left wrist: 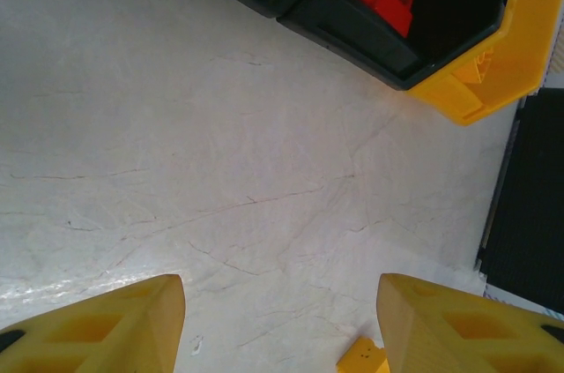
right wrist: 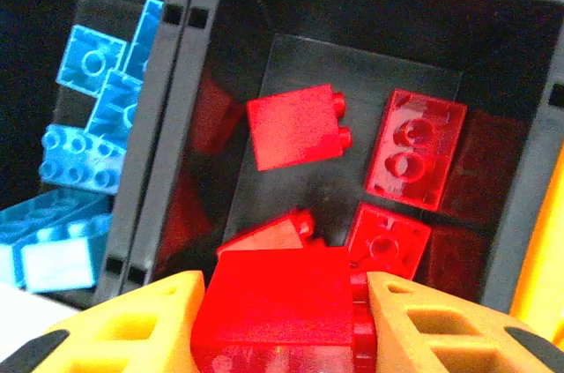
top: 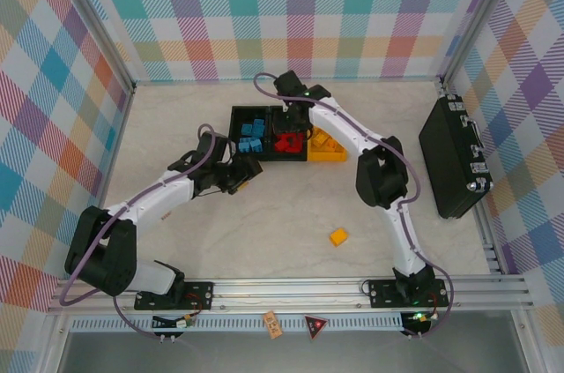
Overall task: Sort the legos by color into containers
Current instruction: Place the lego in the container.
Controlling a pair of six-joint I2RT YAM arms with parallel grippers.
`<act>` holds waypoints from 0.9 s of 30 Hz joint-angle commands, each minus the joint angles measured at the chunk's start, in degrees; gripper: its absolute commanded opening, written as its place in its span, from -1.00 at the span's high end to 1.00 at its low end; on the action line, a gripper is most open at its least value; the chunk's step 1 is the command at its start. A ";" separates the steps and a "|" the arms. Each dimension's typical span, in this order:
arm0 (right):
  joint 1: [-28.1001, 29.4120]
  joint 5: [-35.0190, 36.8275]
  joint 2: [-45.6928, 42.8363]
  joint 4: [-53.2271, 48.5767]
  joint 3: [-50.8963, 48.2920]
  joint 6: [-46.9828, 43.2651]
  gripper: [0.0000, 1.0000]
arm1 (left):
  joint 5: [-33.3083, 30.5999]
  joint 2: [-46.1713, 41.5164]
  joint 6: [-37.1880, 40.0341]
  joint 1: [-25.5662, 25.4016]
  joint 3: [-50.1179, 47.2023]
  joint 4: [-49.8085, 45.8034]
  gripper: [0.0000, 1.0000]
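My right gripper (right wrist: 284,302) is shut on a red lego (right wrist: 273,298) and hangs over the black container (right wrist: 493,55) that holds several red legos (right wrist: 414,148). From above, that gripper (top: 291,129) sits over this middle container (top: 287,142). To its left, the other black container (top: 236,130) holds blue legos (top: 253,132), also seen in the right wrist view (right wrist: 88,126). The yellow-orange container (top: 328,151) stands on the right. My left gripper (top: 248,171) is open over bare table (left wrist: 280,302). One yellow-orange lego (top: 338,236) lies alone on the table.
A large flat black case (top: 454,157) lies at the right side. Checked walls close in the table on three sides. In the left wrist view, a yellow-orange corner (left wrist: 361,358) shows beside the right finger, with the red-filled container (left wrist: 388,33) and the yellow-orange container (left wrist: 493,64) ahead.
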 commanded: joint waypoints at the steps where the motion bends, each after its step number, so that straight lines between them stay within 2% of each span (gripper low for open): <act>1: -0.74 1.89 3.23 -3.41 5.57 -0.98 0.20 | -0.58 0.96 -0.45 -1.14 1.05 1.18 -0.19; 4: -1.10 2.38 5.61 -4.93 9.13 -1.34 0.12 | -0.85 0.83 -0.85 -1.64 0.48 1.57 -0.19; 8: -1.19 3.35 6.05 -5.45 11.18 -1.70 -0.17 | -1.04 0.55 -0.95 -2.02 0.46 1.42 -0.19; 13: -1.12 3.21 2.76 -5.39 10.24 -1.84 -0.22 | -1.42 0.66 -0.10 -2.45 1.42 0.27 -0.19; 16: -1.10 2.87 -1.59 -3.75 5.74 -1.40 -0.23 | -1.64 0.79 0.34 -2.75 1.80 0.04 -0.19; 27: -1.10 -1.05 -21.42 3.60 -21.13 1.58 -0.28 | -2.01 1.11 5.50 -3.56 4.49 -5.29 -0.19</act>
